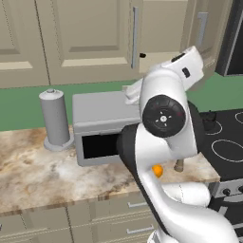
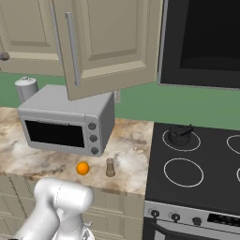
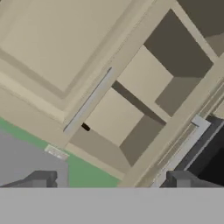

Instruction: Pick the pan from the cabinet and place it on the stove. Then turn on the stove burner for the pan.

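Beige recessed-panel wall cabinet (image 1: 90,33) stands above the counter in the left base view, its door with the long silver bar handle (image 1: 135,31) shut and the door to the right of it swung open. A small dark tab (image 1: 142,55) pokes past the door's edge low in the gap. I take it for the end of the shallow dark frying pan's straight handle, with the pan body hidden behind the door. The white arm's hand (image 1: 190,66) is raised just right of that gap, so the pan would lie to its left and further in. The black glass stove (image 1: 228,142) sits down to the right.

In the right base view the open door (image 2: 108,47) hangs over the grey toaster-style microwave (image 2: 65,122). On the stove, the larger white-ring stove burner (image 2: 183,172) is bare and the small dark lidded pot (image 2: 179,134) sits on the ring behind it.

In the hand view the two-finger gripper (image 3: 111,181) is spread wide and holds nothing. It faces plain beige shelves, and the dark tab (image 3: 85,127) shows up and left of it, just beside the bar handle's lower end. If that is the handle tip, the pan's long axis probably points out toward the door edge, though I cannot tell for sure.
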Available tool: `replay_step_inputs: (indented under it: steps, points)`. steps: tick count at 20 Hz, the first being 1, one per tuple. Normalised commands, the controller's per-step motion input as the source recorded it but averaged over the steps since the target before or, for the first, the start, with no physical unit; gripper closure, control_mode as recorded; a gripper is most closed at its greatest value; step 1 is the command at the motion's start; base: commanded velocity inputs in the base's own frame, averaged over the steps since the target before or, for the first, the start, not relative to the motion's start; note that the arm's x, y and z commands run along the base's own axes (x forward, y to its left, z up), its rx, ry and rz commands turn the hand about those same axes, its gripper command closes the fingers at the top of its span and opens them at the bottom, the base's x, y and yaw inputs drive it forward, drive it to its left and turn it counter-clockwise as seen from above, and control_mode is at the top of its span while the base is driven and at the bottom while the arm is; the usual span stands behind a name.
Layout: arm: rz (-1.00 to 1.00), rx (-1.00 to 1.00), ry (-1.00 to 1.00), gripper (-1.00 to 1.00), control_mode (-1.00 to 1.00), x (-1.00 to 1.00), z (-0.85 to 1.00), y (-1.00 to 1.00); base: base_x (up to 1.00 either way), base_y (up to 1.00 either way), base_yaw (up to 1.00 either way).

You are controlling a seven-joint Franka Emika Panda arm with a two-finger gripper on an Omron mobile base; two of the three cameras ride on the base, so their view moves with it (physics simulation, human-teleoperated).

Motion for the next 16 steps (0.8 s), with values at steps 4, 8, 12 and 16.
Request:
replay_step_inputs:
  steps: [4, 8, 12, 16]
  points:
    - [-0.07, -0.14, 0.23, -1.00, -1.00, 0.75, -0.25, 0.05, 0.00, 0.00, 0.00]
    - [-0.03, -0.08, 0.11, -1.00, -1.00, 0.65, -0.26, -0.04, 0.00, 0.00, 0.00]
    - [-0.04, -0.05, 0.02, -1.00, -1.00, 0.36, -0.30, -0.11, 0.00, 0.00, 0.00]
    - [-0.09, -0.02, 0.00, -1.00, -1.00, 0.01, -0.24, -0.20, 0.00, 0.00, 0.00]
